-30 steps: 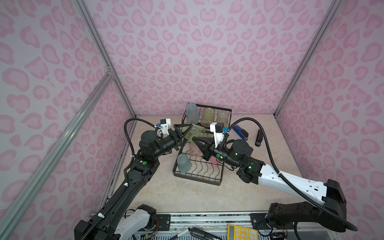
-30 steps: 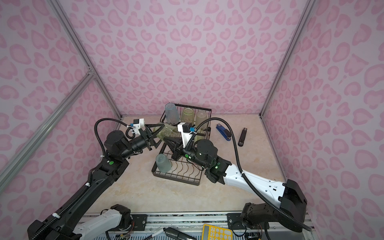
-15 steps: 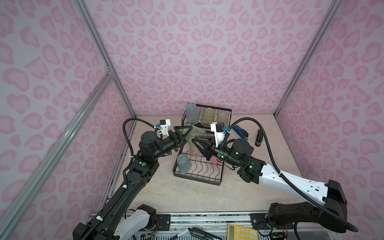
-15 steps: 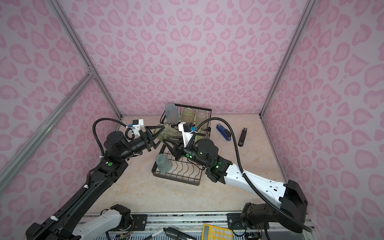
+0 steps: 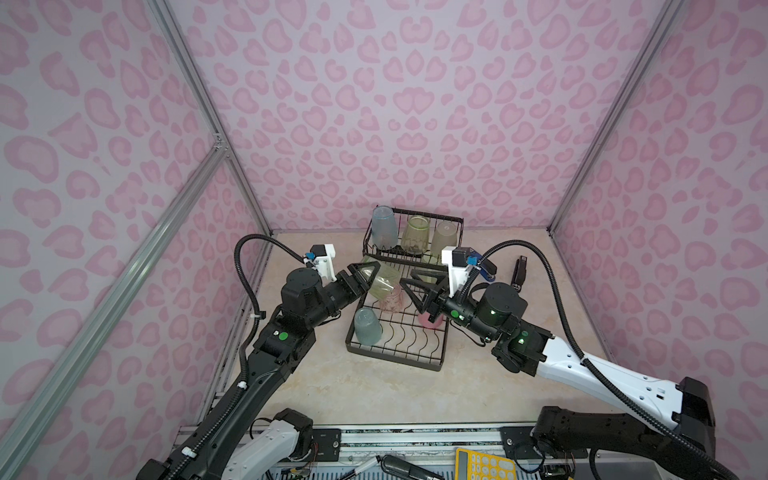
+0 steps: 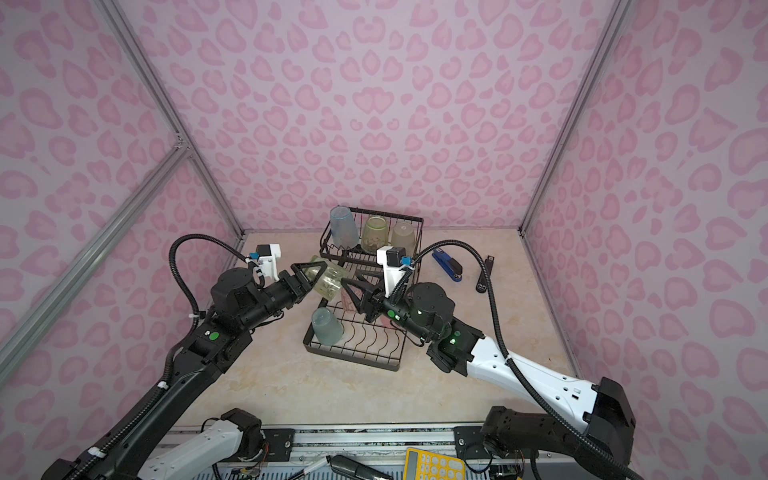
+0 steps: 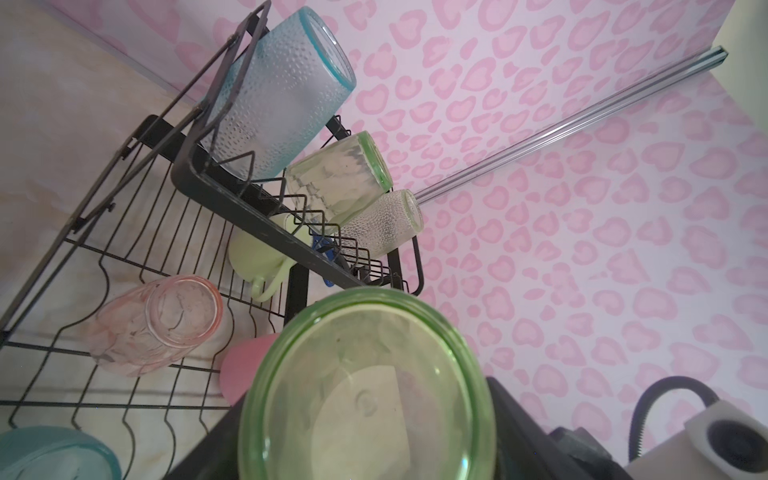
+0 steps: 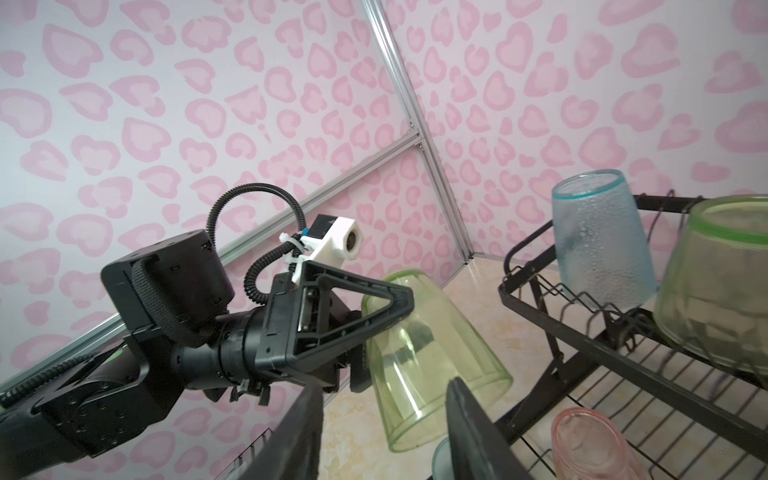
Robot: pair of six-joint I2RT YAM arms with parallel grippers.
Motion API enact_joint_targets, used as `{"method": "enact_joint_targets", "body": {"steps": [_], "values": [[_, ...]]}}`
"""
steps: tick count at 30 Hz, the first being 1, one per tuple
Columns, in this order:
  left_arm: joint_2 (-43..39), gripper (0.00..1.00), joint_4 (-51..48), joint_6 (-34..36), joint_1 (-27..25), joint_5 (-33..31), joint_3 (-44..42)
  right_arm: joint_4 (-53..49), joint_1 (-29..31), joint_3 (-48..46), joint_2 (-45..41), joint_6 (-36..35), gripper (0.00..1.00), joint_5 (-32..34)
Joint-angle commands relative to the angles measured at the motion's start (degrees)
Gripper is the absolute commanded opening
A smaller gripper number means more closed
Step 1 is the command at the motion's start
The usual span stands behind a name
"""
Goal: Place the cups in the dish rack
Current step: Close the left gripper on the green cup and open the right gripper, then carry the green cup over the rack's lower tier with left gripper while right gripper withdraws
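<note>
Your dish rack [image 6: 351,358] lies under and beyond both pincers. Its raised basket [image 5: 432,214], on their far side, carries three tumblers: blue [image 5: 383,227], green [image 5: 415,235] and beige [image 5: 444,237]. The lower tray [image 5: 392,360] beneath them carries a blue tumbler [image 5: 367,326], a translucent pink tumbler [image 5: 390,301] and a solid pink cup [image 5: 428,320].

The left pincer [image 5: 372,276] is clamped across the base end of a green tumbler [image 8: 432,340], which hangs tilted with its mouth toward the right pincer [image 5: 408,280]. That pincer's jaws are parted and empty, with the tips just beside that mouth.

Assessment: you are part-way through placing this tumbler. Next, draw the right pincer clear, then turn the tumbler mouth-down onto bare wire below.
</note>
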Motion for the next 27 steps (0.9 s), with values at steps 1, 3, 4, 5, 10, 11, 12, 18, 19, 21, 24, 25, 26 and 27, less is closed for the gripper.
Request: {"method": "enact_joint_targets", "body": {"steps": [1,3,4,5,10,11,12,18,19,21,24,25,26,27], "values": [[-0.07,0.68,-0.2,8.04,-3.03,-8.21,-0.74,-5.14,-0.91,-1.41,-2.88,-1.08,0.47,5.36],[0.28,0.68,0.17,10.58,-6.17,-11.9,-1.36,-7.77,-2.01,-2.45,-5.37,-0.9,0.46,7.57],[0.55,0.68,0.16,11.64,-7.67,-13.79,-1.48,-8.52,-2.53,-2.95,-6.55,-0.75,0.46,8.19],[0.86,0.68,0.07,12.78,-9.31,-15.51,-1.58,-9.36,-3.15,-3.5,-7.88,-0.47,0.46,9.0],[2.31,0.67,1.3,19.06,-17.64,-25.58,-3.15,-13.33,-6.62,-5.73,-13.34,0.89,0.45,11.57],[2.91,0.67,1.41,20.25,-19.16,-27.49,-3.4,-13.86,-7.37,-6.18,-14.3,1.21,0.45,11.59],[3.48,0.67,1.74,21.35,-20.57,-29.0,-3.59,-14.22,-8.01,-6.57,-15.14,1.4,0.45,11.67],[6.8,0.66,6.17,27.22,-28.01,-39.13,-7.22,-17.55,-10.01,-7.17,-16.87,1.1,0.45,11.98],[7.48,0.66,7.32,27.96,-28.95,-40.77,-8.06,-18.29,-10.21,-7.15,-16.81,1.19,0.45,12.32],[9.16,0.66,9.21,28.85,-30.86,-43.91,-9.54,-19.99,-10.92,-6.94,-16.82,1.68,0.44,13.31],[11.19,0.66,12.35,30.07,-33.2,-47.88,-11.58,-21.58,-12.58,-6.84,-16.54,3.02,0.43,13.26],[11.72,0.66,13.12,30.3,-33.72,-48.78,-12.0,-21.71,-13.04,-6.96,-16.48,3.46,0.43,12.98],[12.34,0.66,15.13,30.51,-34.28,-49.7,-12.8,-21.81,-13.41,-7.21,-16.52,3.82,0.42,12.75],[12.92,0.66,16.49,30.75,-34.56,-50.35,-13.6,-21.85,-13.72,-7.38,-16.52,4.11,0.42,12.54]]}}
